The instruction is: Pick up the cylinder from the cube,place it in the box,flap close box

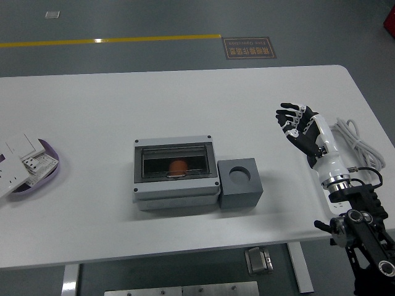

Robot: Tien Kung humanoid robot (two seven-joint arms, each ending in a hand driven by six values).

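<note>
Well left of the right hand (300,127), cylinder (178,166) inside box (176,172).

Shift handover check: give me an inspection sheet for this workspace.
Surface: white table, box and cube in the middle.
Job's things: grey box, flap down, orange cylinder showing inside; grey cube to its right, socket empty.
Clutter: purple tray of white switch parts at the left edge.
Hands: right hand raised, fingers spread, holding nothing; left not seen.
Cables: white cable coiled at the right.
Surroundings: grey floor, yellow line.
</note>
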